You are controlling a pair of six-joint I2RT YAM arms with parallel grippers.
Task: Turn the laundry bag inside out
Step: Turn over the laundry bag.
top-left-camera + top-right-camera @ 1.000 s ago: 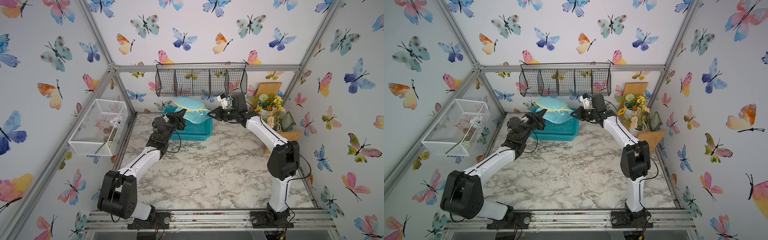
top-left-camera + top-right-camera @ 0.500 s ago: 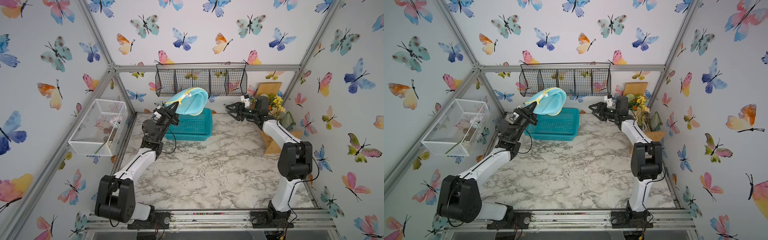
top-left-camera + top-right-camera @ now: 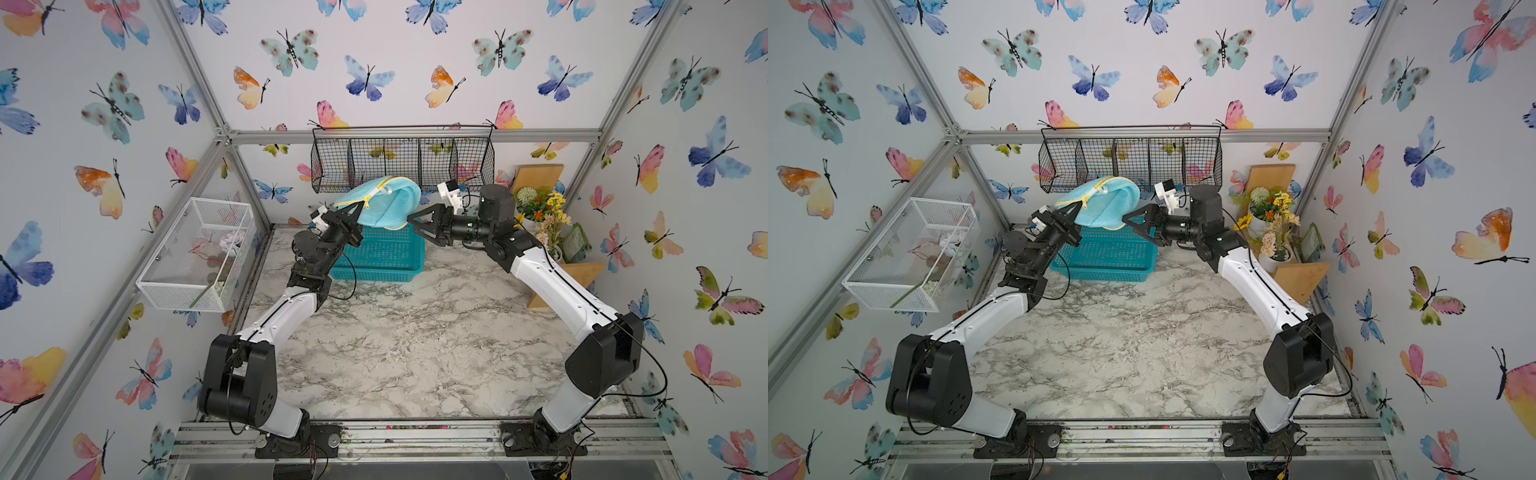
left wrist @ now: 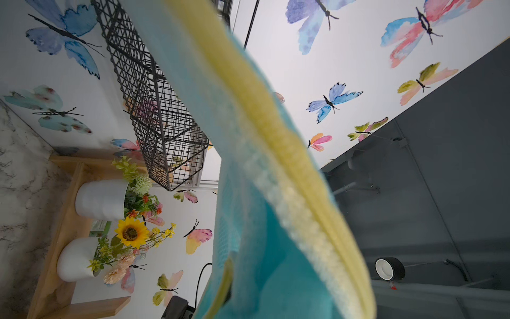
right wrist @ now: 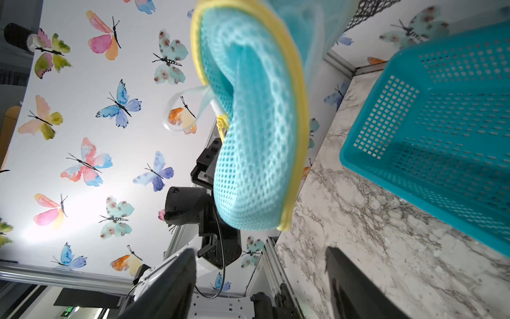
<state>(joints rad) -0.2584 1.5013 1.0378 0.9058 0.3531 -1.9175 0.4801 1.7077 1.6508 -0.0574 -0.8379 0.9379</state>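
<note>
Left gripper (image 3: 352, 214) is closed on the yellow-piped edge of the laundry bag (image 3: 384, 203) and holds it in the air, clear of the worktop (image 3: 415, 345). In both top views the bag extends from this gripper toward the right arm, above the rear part of the teal basket (image 3: 380, 259) and in front of the black wire rack (image 3: 401, 162) on the back wall. The left wrist view shows blurred turquoise mesh (image 4: 262, 262) and yellow piping running away from the camera; the jaws themselves are out of frame there. Right gripper (image 3: 419, 227) stands with its jaws spread wide and holds nothing. It points at the free end of the bag and sits just beside it. In the right wrist view both black fingers (image 5: 171, 279) are visible, with a gap between their tips and the bag's rounded lower end (image 5: 256, 171). A white ribbon (image 5: 176, 110) loop hangs from the bag's seam. The teal basket rests on the worktop at the rear.
</note>
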